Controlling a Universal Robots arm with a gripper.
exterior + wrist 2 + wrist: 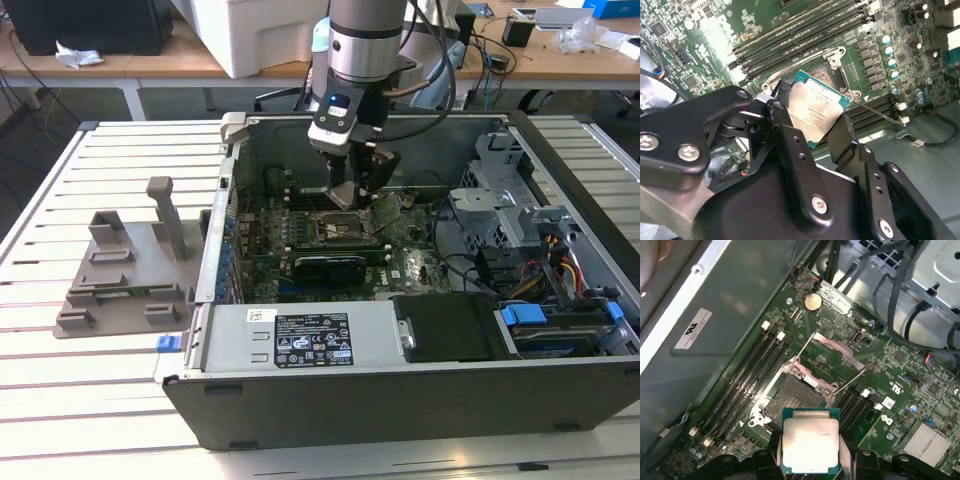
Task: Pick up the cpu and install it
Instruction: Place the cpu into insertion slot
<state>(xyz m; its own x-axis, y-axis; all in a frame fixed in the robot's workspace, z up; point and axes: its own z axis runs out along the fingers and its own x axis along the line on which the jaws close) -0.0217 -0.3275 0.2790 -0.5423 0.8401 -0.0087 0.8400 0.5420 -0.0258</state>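
The cpu is a flat square chip with a silver top and a thin green edge, and my gripper is shut on it, one black finger on each side. It hangs tilted just above the open socket on the green motherboard. In the first wrist view the cpu sits close in front of the socket, whose metal load plate is flipped open. From the exterior view, the gripper reaches down into the open computer case above the socket.
The case's walls surround the board. Memory slots run beside the socket, and a metal drive cage with cables fills the exterior view's right. A grey moulded tray stands on the slatted table at the exterior view's left.
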